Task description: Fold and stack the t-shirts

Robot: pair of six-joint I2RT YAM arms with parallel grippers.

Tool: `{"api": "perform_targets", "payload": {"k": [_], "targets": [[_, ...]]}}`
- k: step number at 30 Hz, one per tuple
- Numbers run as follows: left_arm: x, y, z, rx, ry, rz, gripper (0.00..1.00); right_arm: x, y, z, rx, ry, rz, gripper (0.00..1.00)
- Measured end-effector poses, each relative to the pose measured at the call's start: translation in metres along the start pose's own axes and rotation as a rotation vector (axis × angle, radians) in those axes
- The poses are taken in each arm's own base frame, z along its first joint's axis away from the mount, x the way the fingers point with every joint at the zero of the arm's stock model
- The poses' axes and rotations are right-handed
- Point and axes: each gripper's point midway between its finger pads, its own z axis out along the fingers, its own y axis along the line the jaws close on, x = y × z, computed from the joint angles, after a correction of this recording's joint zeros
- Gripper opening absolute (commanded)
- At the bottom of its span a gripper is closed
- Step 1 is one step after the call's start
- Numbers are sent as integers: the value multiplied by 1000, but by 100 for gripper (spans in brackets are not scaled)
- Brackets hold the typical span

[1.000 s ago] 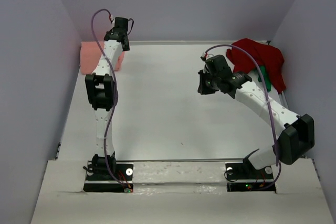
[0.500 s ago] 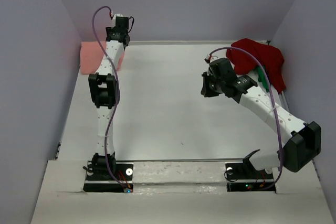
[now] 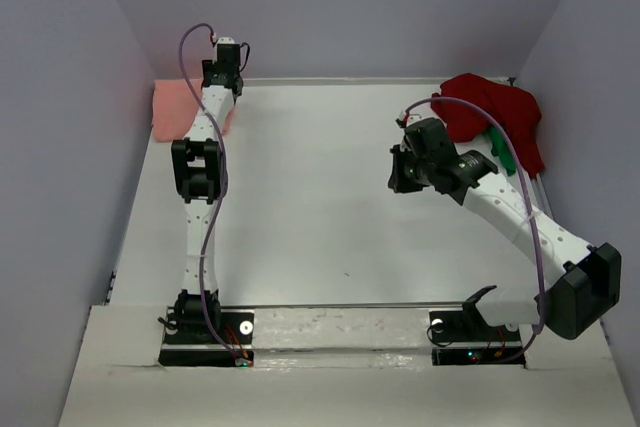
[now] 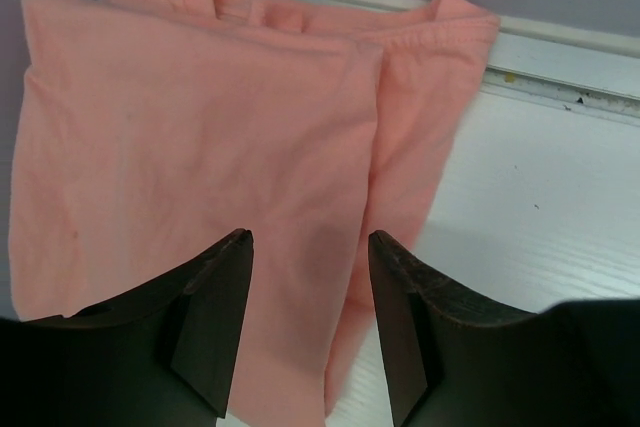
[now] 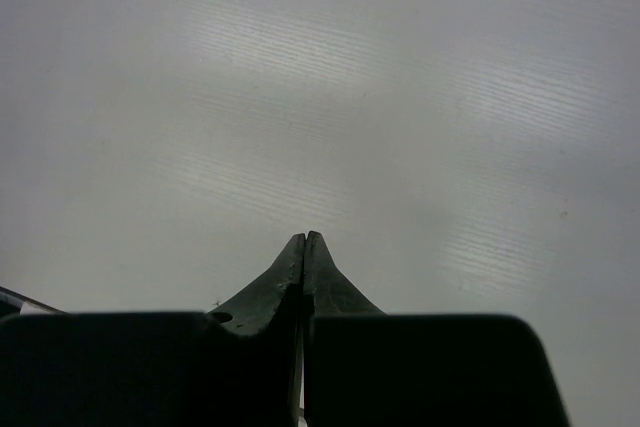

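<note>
A folded salmon-pink t-shirt (image 4: 200, 137) lies in the far left corner of the table (image 3: 175, 107). My left gripper (image 4: 310, 247) hovers over its right fold, open, with nothing between the jaws. A dark red t-shirt (image 3: 495, 107) sits crumpled at the far right, with a bright green one (image 3: 502, 157) peeking out beneath it. My right gripper (image 5: 304, 239) is shut and empty above bare table; in the top view it (image 3: 400, 172) hangs left of the red heap.
The white table (image 3: 320, 207) runs between grey walls on the left, right and back. A white rail (image 4: 560, 52) edges the table behind the pink shirt.
The left arm has reached further toward the back wall over the pink shirt. The right arm has drawn back to the right and slightly toward me, still shut.
</note>
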Motion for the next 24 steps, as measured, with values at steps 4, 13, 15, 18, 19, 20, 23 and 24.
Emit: {"api": "perform_targets", "payload": {"k": [4,13,15,18,19,20,23,24], "targets": [[-11,10,5,1,-35,-14,63,4,-1,-2,3,11,6,0],[-7,7,25,41,-59,6,67,10,-2,-7,4,32,17,0],[1,1,30,58,-46,24,68,11,-2,-8,5,34,17,0],[9,-5,34,76,-34,41,68,13,-3,-8,9,43,17,0],[10,-6,35,79,-32,46,68,14,-3,-8,10,46,17,0],[11,-7,35,79,-31,48,68,14,-4,-8,10,47,17,0],[12,-9,35,82,-31,55,68,14,-3,-9,8,48,19,0],[11,-9,35,82,-33,56,68,14,-3,-9,7,48,20,0]]}}
